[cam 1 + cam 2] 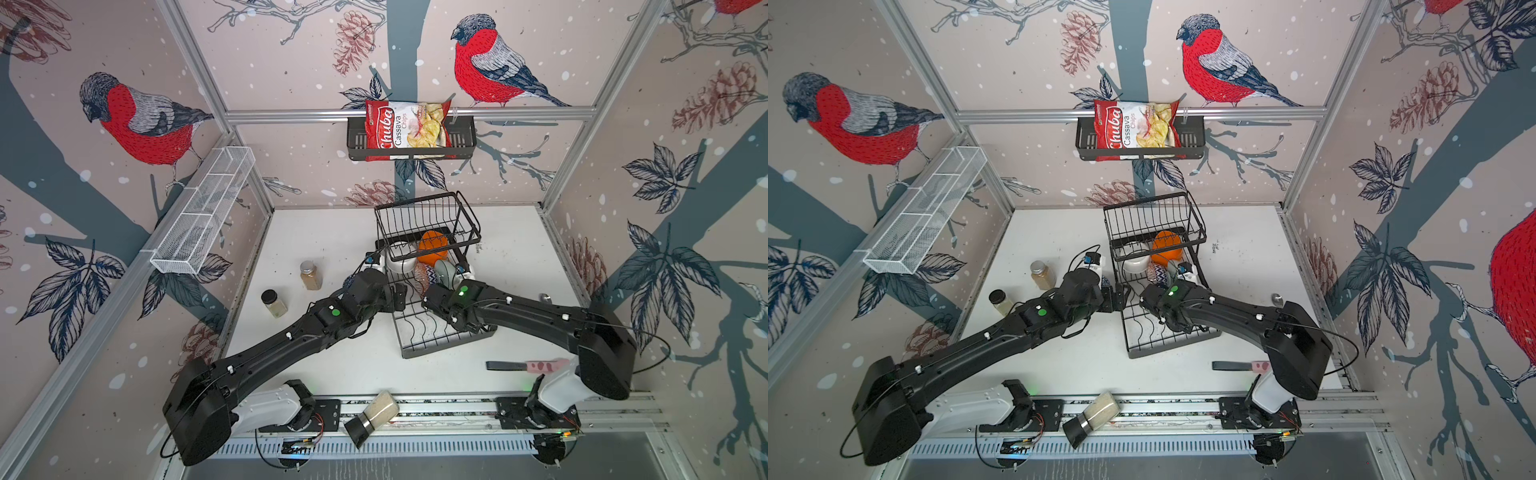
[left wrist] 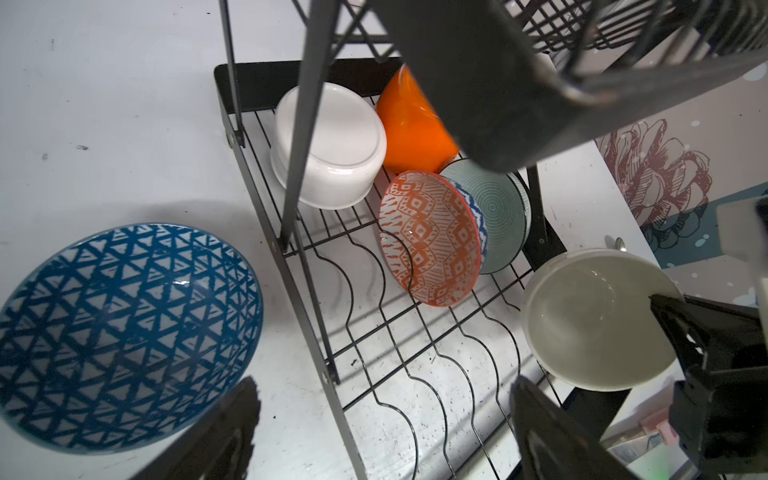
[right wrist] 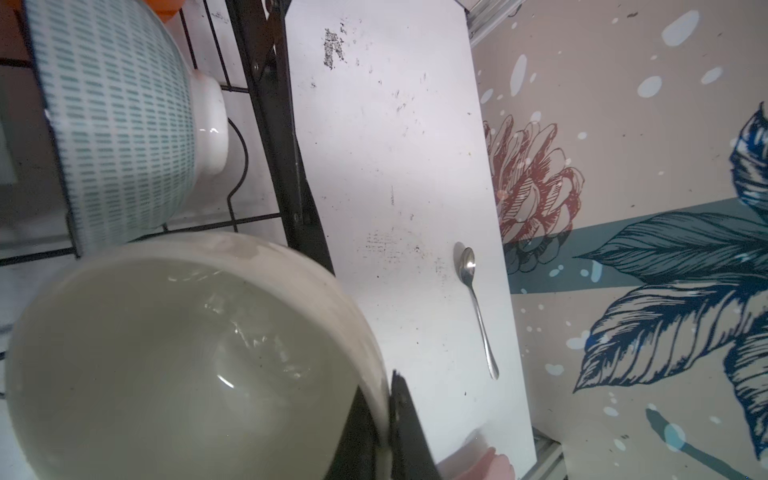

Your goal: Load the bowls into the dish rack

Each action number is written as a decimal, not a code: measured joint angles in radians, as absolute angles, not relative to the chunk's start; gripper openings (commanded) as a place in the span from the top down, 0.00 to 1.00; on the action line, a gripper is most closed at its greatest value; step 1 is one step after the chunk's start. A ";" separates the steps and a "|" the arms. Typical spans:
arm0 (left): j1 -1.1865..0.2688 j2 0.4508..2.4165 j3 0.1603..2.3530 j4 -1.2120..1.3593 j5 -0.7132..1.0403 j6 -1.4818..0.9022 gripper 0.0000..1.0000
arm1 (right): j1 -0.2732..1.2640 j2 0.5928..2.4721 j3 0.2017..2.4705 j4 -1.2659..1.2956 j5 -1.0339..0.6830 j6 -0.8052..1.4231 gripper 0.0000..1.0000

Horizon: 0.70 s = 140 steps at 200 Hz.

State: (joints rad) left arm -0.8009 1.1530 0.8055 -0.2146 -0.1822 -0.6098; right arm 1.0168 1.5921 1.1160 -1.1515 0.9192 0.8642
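Bright, even overhead light, soft shadows; top views bend at edges, wrist close-ups blur.

Robot test cell: aluminium frame (image 1: 291, 115), bird wallpaper panels (image 1: 141, 120), white tabletop (image 1: 332, 232).

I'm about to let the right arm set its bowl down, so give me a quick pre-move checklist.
1. Grip: right gripper shut on the pale bowl's rim: ok.
2. Free slots on the dish rack in front of the orange-red patterned bowl: ok.
3. Free hand: left gripper open and empty: ok.
4. Drop path clear of the left gripper: cannot tell.
5. Loading: blue patterned bowl on the table beside the rack: not ok.
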 measured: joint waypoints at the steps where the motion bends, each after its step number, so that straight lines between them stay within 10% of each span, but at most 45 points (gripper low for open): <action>1: -0.800 1.152 0.805 -0.215 -0.182 -0.610 0.06 | 1.018 1.595 1.116 -1.155 0.921 0.865 1.00; 140: -0.724 1.049 0.738 -0.215 -0.156 -0.601 0.07 | 1.085 1.767 1.186 -1.267 1.066 0.926 1.00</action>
